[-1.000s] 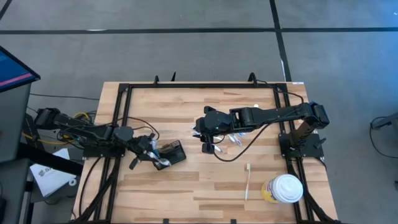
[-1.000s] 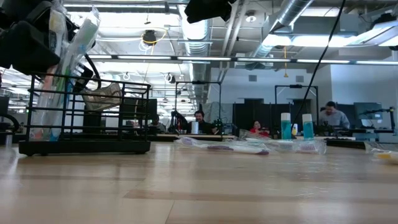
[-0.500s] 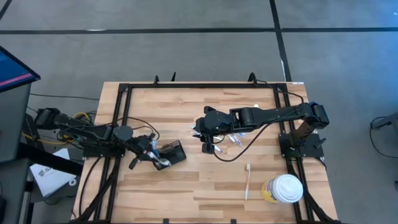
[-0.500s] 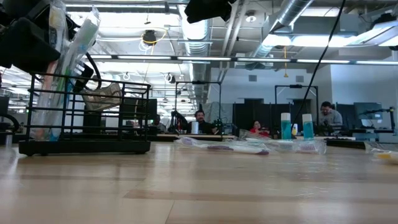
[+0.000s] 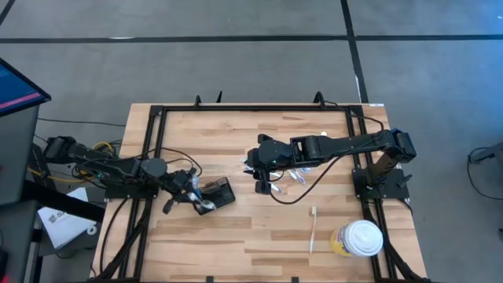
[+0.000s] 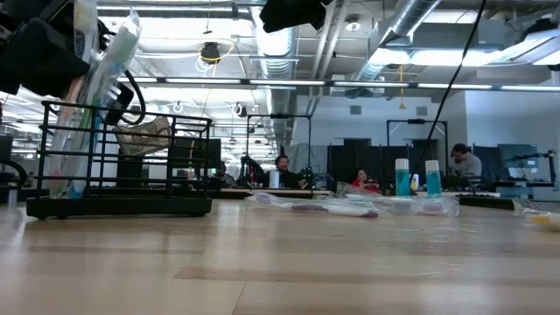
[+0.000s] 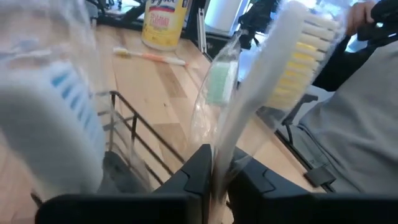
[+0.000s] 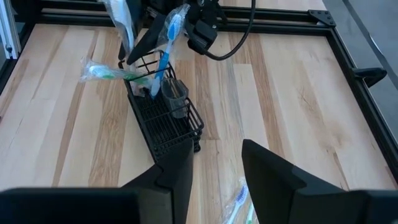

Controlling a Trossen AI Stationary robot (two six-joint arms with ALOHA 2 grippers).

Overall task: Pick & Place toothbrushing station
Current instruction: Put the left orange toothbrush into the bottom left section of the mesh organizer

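Observation:
The black wire toothbrushing station (image 5: 218, 192) stands on its base left of the table's middle; it also shows in the low view (image 6: 122, 171) and the right wrist view (image 8: 165, 121). Wrapped toothbrushes (image 6: 87, 105) stick up out of it. My left gripper (image 5: 192, 198) is just above its left end, shut on a clear-wrapped white toothbrush (image 7: 273, 74). My right gripper (image 5: 263, 185) hovers open and empty to the right of the station, its fingers (image 8: 177, 168) apart. My left gripper (image 7: 212, 177) pinches the wrapped white toothbrush between its two fingers on the handle (image 7: 227, 140), below the head. The yellow-bristled head (image 7: 311, 50) stands out beyond the fingertips. The fingers hide the brush's lower end.
Several wrapped toothbrushes (image 5: 297, 174) lie on the table under my right arm. A loose toothbrush (image 5: 313, 228) and a white-lidded yellowish cup (image 5: 359, 238) are near the front right corner. A green wrapped brush (image 8: 106, 71) lies across the station's far end. People sit in the room behind.
My left gripper has gone up a little over the station, with the wrapped toothbrush still in it. My right arm has kept still.

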